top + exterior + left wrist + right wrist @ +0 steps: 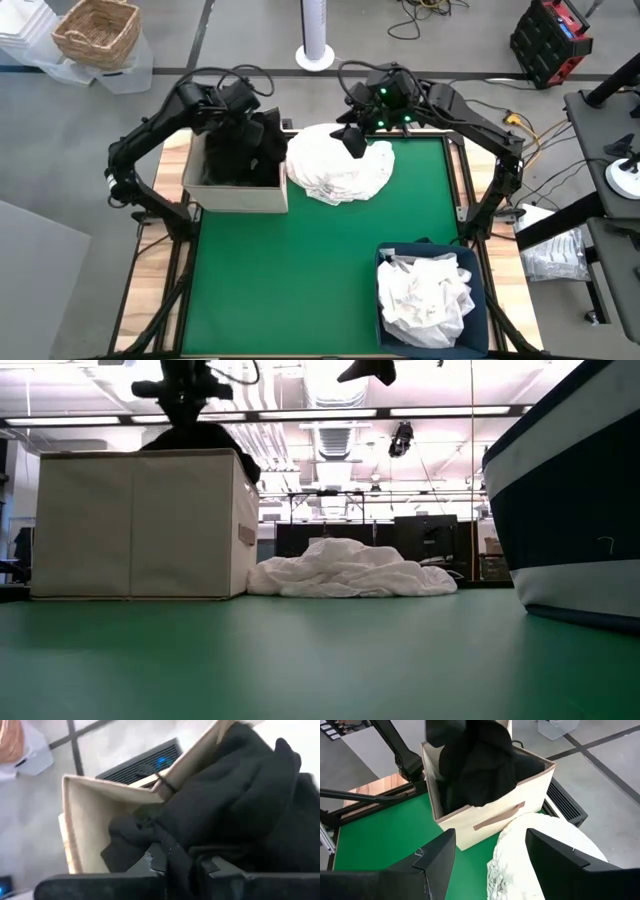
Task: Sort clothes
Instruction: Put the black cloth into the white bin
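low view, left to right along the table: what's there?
Beige box with a dark garment showing above its top → white clothes pile → navy bin.

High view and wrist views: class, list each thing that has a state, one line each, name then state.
Left claw: shut on black garment, over beige box.
Right claw: open, above white pile.
Beige box: holds dark clothes.
Navy bin: holds white clothes.

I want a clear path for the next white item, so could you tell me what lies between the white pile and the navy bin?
Only bare green mat separates the white pile from the navy bin, as the high view shows.
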Controlling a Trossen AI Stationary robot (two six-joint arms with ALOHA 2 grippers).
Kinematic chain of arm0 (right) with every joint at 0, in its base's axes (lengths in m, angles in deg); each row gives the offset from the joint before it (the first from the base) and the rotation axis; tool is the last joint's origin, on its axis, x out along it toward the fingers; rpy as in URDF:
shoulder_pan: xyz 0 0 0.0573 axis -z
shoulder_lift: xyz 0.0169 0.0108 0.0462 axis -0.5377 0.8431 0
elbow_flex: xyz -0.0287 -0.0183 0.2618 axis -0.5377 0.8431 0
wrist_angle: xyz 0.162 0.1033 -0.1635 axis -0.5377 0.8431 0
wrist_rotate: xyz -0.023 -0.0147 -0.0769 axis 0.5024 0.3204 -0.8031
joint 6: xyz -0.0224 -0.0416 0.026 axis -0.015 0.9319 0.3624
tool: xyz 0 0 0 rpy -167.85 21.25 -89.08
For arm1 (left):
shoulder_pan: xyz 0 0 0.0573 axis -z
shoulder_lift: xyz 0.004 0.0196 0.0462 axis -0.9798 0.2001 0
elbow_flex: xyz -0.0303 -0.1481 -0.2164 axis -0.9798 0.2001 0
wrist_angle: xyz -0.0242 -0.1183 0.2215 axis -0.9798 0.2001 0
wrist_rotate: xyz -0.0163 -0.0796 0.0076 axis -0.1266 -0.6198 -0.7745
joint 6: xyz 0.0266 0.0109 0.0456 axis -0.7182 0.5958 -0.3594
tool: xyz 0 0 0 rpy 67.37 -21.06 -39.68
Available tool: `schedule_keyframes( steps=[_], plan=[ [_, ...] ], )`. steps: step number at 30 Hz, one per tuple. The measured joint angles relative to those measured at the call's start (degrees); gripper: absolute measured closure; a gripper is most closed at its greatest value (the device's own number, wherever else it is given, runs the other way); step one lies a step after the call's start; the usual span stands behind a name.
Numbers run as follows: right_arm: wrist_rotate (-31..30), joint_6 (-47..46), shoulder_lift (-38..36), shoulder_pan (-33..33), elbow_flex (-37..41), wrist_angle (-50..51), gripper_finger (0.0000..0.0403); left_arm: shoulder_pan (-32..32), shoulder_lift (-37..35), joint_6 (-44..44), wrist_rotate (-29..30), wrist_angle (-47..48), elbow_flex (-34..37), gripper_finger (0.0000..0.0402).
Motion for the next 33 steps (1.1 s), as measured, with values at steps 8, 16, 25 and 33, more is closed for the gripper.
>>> schedule_keyframes(
  steps=[8,16,25,33],
  plan=[
    [0.0,0.0,0.0,0.0,0.8,-0.4,0.0171,-2.2,0.1,-2.9,-9.8,-0.1,6.2,0.0389],
    [0.0,0.0,0.0,0.0,1.0,-0.3,0.017,-3.1,0.0,-3.2,-13.7,-0.1,15.4,0.0389],
    [0.0,0.4,0.0,0.0,1.1,-0.3,0.0175,-4.5,0.0,-5.9,-15.9,-1.2,27.1,0.0389],
    [0.0,0.4,0.6,0.0,1.1,-0.4,0.0168,-4.6,0.0,-8.6,-18.1,-5.7,34.3,0.0383]
  ],
)
